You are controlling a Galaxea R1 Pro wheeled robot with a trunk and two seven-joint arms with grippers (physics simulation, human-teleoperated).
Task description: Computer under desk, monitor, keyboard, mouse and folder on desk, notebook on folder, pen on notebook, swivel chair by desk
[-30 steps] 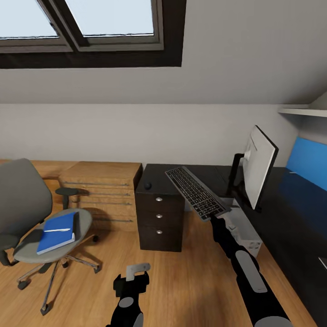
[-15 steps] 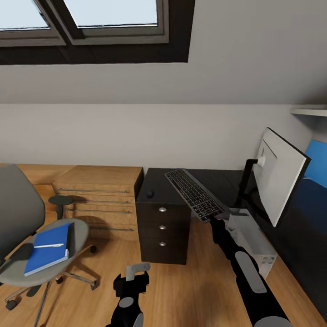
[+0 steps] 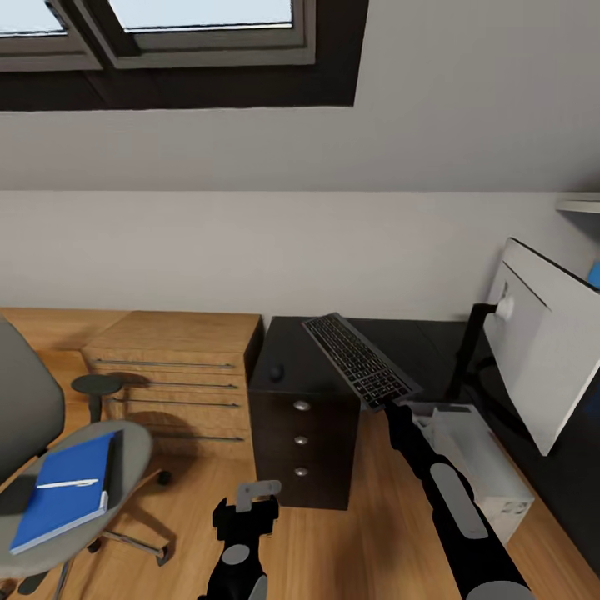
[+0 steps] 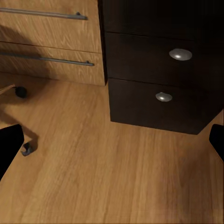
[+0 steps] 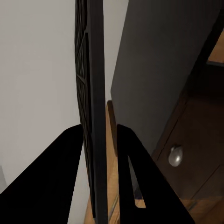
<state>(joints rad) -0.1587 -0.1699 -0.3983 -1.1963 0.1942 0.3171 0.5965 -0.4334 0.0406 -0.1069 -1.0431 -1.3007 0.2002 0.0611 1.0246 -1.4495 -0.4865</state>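
right gripper [image 3: 392, 406] was clamped on the keyboard's [image 3: 360, 359] near edge, holding it tilted above the desk [image 3: 287, 358] corner. left gripper [image 3: 247, 512] hung open over the floor. folder [image 3: 60, 489] lay on the swivel chair [image 3: 125, 450], far left. no lettering was legible anywhere.

Keyboard [image 3: 360, 360], dark keys in silver frame, tilted in the air above the desk [image 3: 408, 342]; seen edge-on in the right wrist view [image 5: 93, 116]. Monitor [image 3: 546, 354], grey back showing, upright on the desk. Grey computer [image 3: 479, 458] on the floor beneath. Blue folder [image 3: 62, 492] flat on the chair [image 3: 125, 450] seat
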